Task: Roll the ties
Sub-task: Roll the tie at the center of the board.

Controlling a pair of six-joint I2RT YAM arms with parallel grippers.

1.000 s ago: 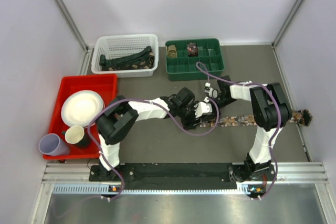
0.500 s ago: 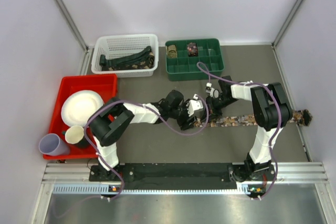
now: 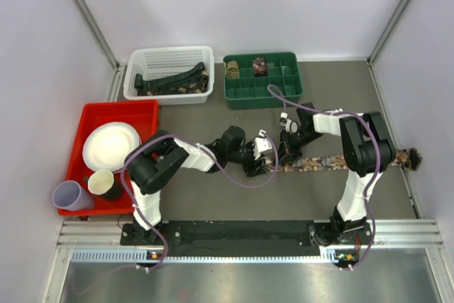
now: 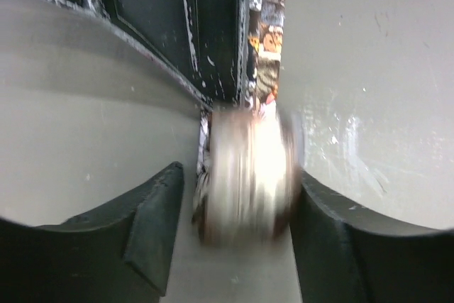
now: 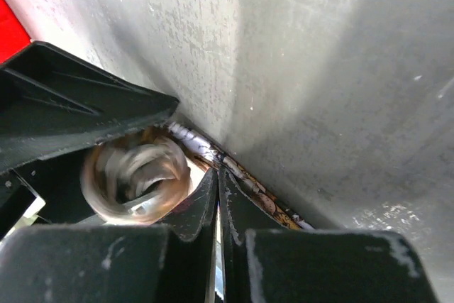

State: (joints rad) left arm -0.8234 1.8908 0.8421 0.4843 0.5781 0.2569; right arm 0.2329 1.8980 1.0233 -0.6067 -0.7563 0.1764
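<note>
The flowery brown tie (image 3: 323, 162) is lying flat on the grey table (image 3: 213, 200), running from the middle out to the right edge; its left end is sitting in a small roll (image 4: 248, 182), and that roll is looking blurry in both wrist views.

The left gripper (image 3: 257, 161) is reaching in low from the left; its two black fingers (image 4: 159, 228) are standing apart with the roll sitting between them; one finger is right against the roll, but I cannot tell if they are squeezing it.

The right gripper (image 5: 218, 175) is pressed all the way closed and is holding nothing; its tip is pointing down just beside the roll, right over the flat part of the tie.

At the back, a white basket (image 3: 170, 56) is holding more unrolled ties (image 3: 174, 79); next to it, a green box (image 3: 245, 95) is keeping two rolled ties (image 3: 259, 66) in its back pockets.

On the left, a red tray (image 3: 147, 109) is carrying a white plate (image 3: 110, 145) and a pale cup (image 3: 101, 181); a purple cup (image 3: 69, 194) is sitting at its near corner.
</note>
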